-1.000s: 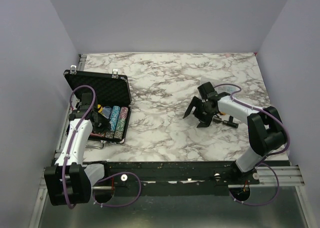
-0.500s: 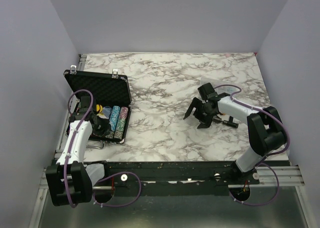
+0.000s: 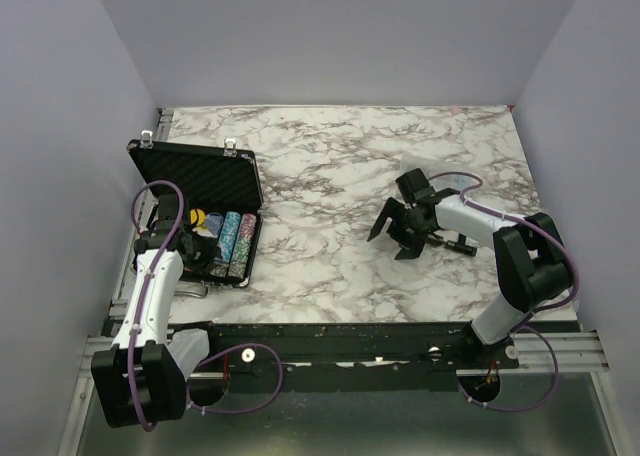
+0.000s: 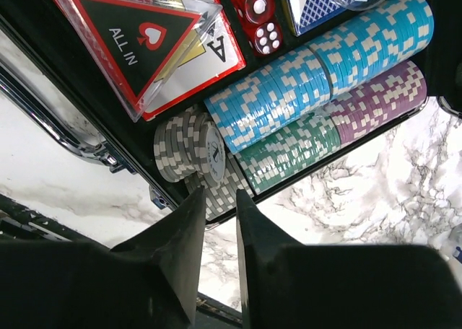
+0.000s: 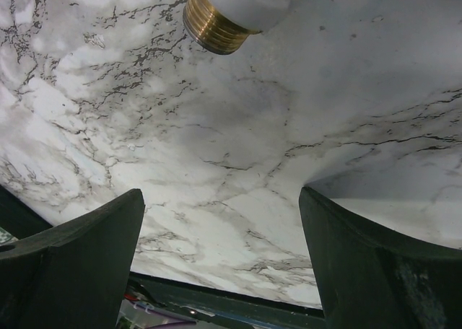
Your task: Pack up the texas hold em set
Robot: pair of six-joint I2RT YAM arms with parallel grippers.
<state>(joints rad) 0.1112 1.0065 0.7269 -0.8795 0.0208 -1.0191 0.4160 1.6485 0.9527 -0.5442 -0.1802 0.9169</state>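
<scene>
Two grippers: chips (image 4: 317,98) are being settled in the case (image 3: 200,176) at nine o'clock by the nearly-closed, empty left gripper (image 4: 216,221), lid-closing judged next; the right gripper (image 5: 220,221) is being held wide apart.

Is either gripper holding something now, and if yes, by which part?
Nothing is held. The left gripper has its jaws almost closed above the grey chips; the right gripper is open over bare table.

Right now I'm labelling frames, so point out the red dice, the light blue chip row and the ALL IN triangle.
red dice (image 4: 256,15), left wrist view, on the upper die's face.
light blue chip row (image 4: 317,73), left wrist view, mid-row.
ALL IN triangle (image 4: 133,33), left wrist view, on its black centre.
</scene>
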